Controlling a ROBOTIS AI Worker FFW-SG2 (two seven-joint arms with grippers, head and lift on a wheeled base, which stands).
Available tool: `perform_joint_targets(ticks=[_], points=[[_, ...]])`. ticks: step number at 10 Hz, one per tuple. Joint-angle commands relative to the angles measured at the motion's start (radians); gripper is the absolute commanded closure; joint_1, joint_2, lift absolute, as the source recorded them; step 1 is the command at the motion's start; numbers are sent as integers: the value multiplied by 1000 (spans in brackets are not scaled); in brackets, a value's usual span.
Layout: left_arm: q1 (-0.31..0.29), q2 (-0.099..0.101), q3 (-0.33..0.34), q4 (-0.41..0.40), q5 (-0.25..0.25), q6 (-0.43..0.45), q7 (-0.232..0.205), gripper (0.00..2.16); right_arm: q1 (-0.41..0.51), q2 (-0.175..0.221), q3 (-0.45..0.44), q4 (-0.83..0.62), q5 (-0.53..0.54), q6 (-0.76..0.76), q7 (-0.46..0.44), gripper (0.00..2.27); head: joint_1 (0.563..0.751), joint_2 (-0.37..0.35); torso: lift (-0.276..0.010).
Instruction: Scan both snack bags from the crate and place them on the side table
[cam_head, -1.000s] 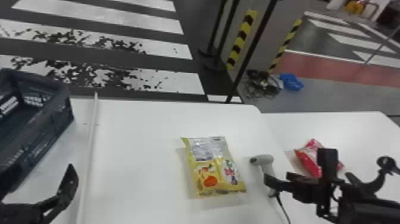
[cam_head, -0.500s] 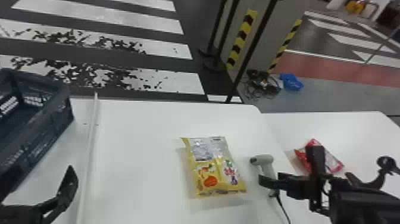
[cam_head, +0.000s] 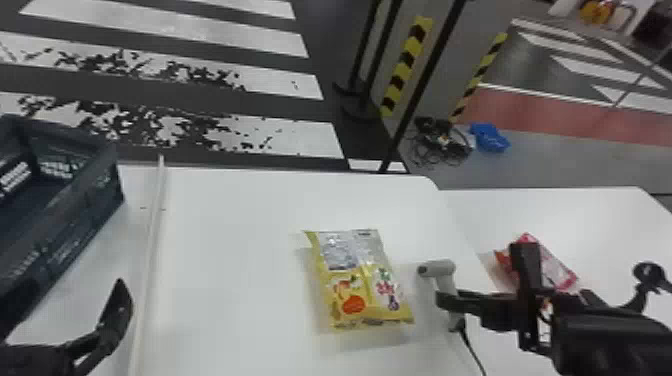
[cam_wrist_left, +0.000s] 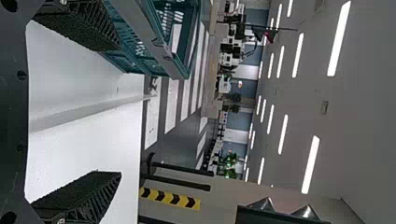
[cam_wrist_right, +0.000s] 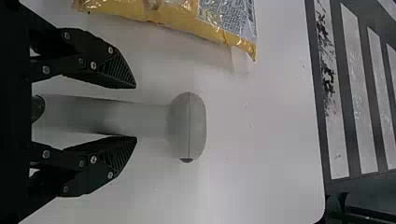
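The right end effector is closing on the scanner; closing off-centre could twist it. A wide finger could bump the yellow bag nearby. The red bag lies on the side desk. The left end effector is spread.

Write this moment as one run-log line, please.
right gripper: closing on scanner handle | left gripper: open | yellow bag: main table | red bag: side table
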Motion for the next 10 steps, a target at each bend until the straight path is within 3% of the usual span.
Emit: perform_joint_targets(ticks=[1,2,4,10], points=[[0,0,0,2,1,-1,0,33,-8,-3,1,13,6,-3,3,1821,695,-350,-95],[0,0,0,4,1,-1,0,33,-10,-3,1,13,6,-3,0,2044,695,-350,-95],[0,0,0,7,1,-11,0,33,-10,-1,-4,12,16,-9,-17,2246,695,-350,-95],[6,-5,2,-1,-1,-14,0,33,-10,25,-25,-163,1,99,-31,2250,695,-350,-95]])
